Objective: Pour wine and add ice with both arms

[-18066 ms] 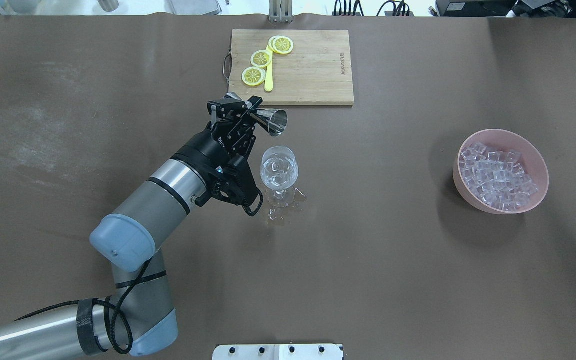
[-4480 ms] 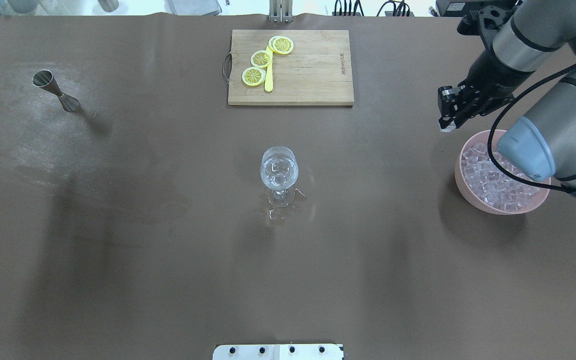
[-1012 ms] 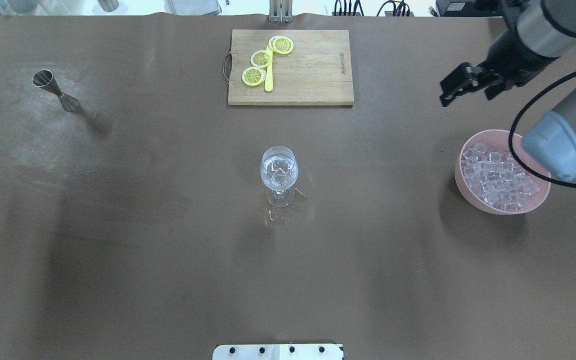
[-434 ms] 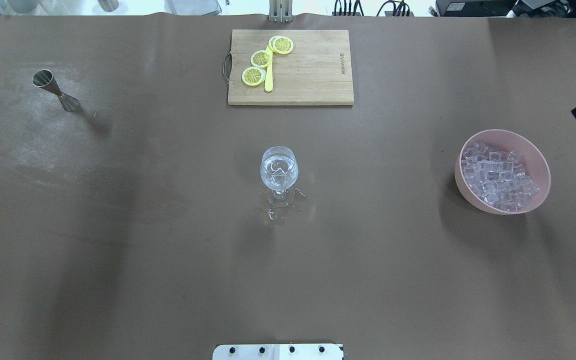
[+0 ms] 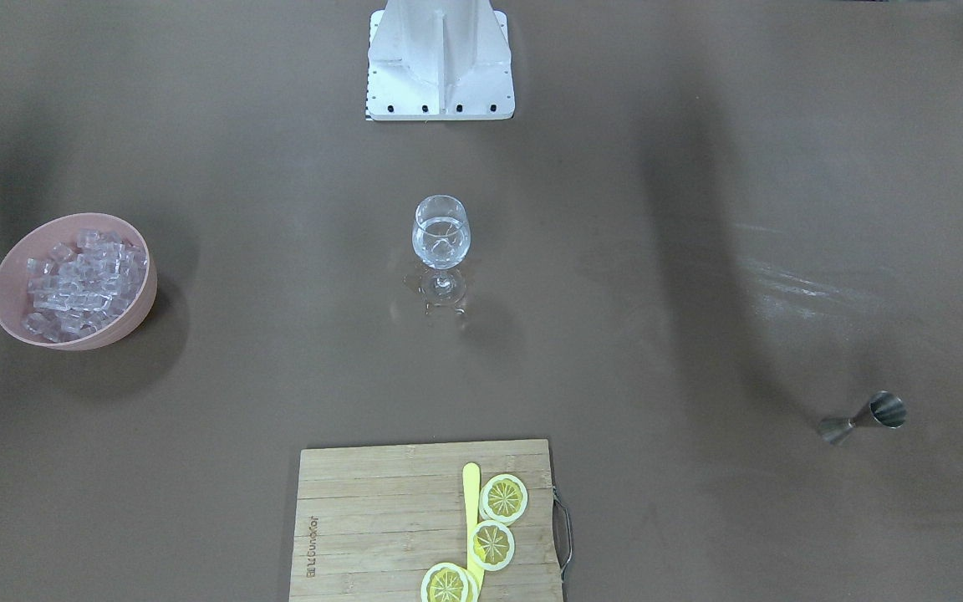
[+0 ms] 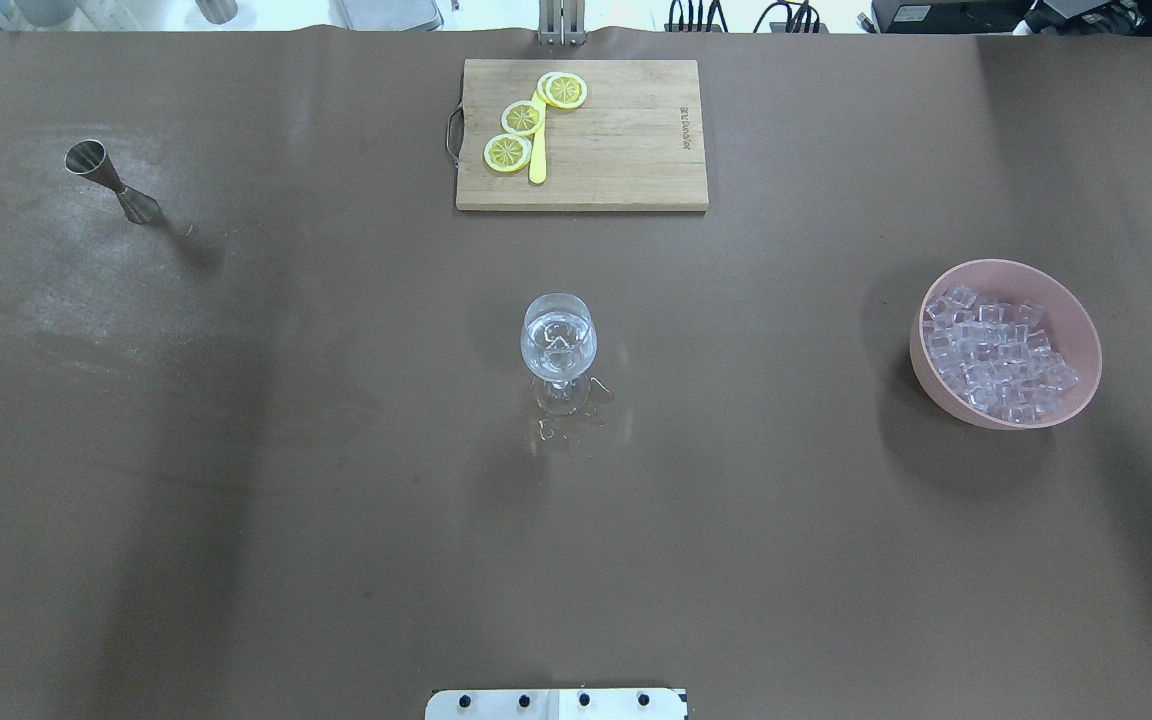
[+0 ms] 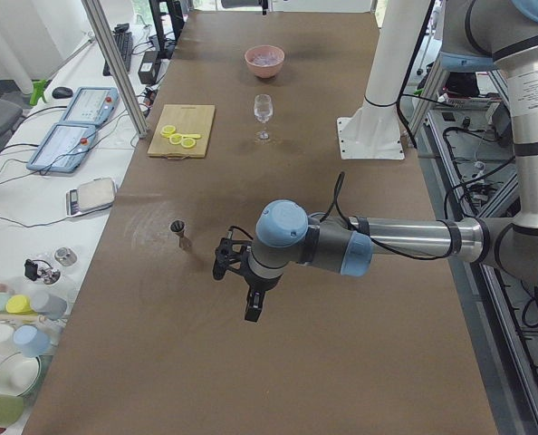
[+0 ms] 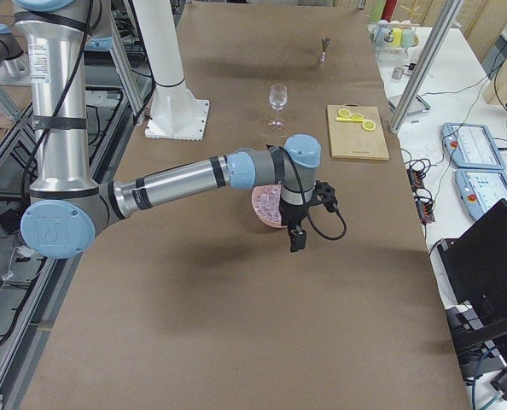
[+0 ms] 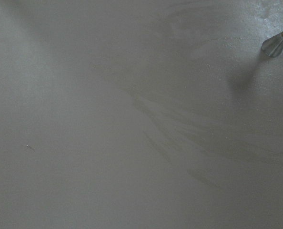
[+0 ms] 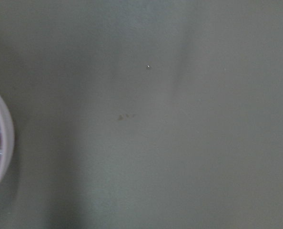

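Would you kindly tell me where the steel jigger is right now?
In the overhead view the jigger sits far out on the robot's left side, well left of the cutting board and away from the wine glass.

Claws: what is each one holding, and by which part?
Nothing, it seems: the left claw and right claw hang bare above the table; the jigger stands alone.
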`<action>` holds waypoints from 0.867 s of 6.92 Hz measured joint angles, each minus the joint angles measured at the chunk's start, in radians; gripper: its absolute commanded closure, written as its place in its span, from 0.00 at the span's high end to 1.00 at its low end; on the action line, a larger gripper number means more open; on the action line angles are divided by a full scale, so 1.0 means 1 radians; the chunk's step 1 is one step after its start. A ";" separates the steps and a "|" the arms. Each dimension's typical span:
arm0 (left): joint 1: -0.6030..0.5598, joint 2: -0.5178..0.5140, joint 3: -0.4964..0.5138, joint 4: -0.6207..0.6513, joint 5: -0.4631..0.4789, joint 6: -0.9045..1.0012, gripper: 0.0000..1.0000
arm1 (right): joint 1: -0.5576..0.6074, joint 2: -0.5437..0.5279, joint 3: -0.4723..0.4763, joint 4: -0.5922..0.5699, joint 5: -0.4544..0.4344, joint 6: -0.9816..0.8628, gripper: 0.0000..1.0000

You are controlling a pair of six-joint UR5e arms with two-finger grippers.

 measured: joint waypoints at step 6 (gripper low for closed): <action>0.007 0.008 0.044 -0.011 0.006 0.001 0.98 | 0.039 -0.018 -0.100 0.032 0.001 -0.092 1.00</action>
